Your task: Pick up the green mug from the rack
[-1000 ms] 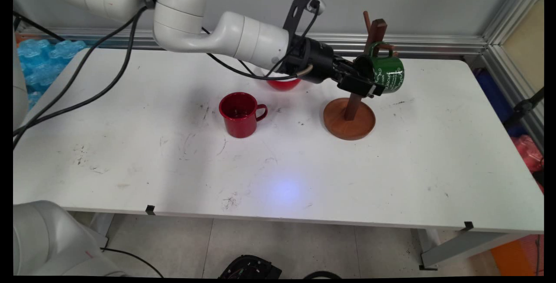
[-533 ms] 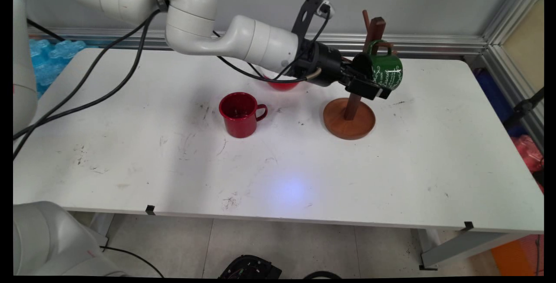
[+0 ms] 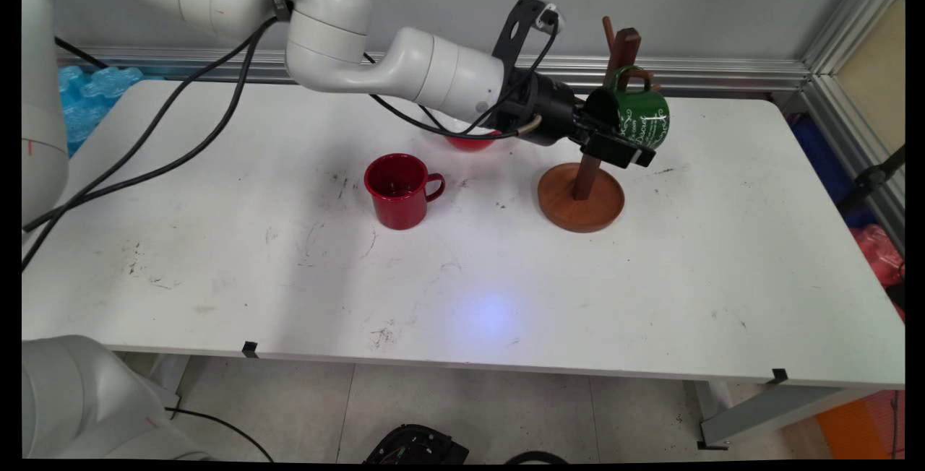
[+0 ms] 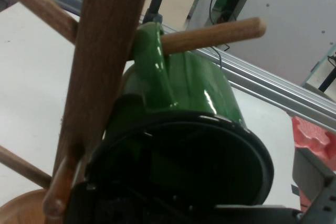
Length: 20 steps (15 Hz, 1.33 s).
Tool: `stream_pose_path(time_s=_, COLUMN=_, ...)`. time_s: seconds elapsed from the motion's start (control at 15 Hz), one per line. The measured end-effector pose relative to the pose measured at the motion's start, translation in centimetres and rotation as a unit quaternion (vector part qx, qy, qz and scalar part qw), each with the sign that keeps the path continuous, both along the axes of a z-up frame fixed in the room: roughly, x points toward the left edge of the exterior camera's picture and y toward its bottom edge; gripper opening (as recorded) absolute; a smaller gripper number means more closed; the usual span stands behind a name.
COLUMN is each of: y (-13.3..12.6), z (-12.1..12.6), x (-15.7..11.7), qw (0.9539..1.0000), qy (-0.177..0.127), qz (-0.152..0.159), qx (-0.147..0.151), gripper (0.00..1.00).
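Observation:
My gripper (image 3: 616, 144) is shut on the rim of a green mug (image 3: 644, 121) with white lettering and holds it on its side against the wooden mug tree (image 3: 626, 45). In the hand view the green mug (image 4: 202, 90) has its dark mouth toward the camera, and its handle is looped over a round wooden peg (image 4: 215, 34) that sticks out from the post (image 4: 105, 51). The tree's round base (image 3: 582, 204) rests on the table below the mug.
A red mug (image 3: 396, 191) stands upright left of the tree, handle to the right. A red bowl (image 3: 471, 141) lies behind it, partly hidden by the arm. Black cables hang from the arm over the table's left side (image 3: 144, 240).
The arm has pushed a little to the right, carrying the green mug slightly up and closer to the post. The red mug and the tree have not moved.

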State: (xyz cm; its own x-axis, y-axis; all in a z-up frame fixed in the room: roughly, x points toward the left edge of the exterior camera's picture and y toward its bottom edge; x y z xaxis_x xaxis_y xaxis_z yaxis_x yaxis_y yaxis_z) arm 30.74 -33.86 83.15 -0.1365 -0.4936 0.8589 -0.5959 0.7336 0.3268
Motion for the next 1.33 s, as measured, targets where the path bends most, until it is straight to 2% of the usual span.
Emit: stream_pose_path(time_s=1.33, y=1.1, z=1.3, x=1.5, qw=0.9999, qy=-0.009, qz=-0.009, qx=0.0, gripper=1.0)
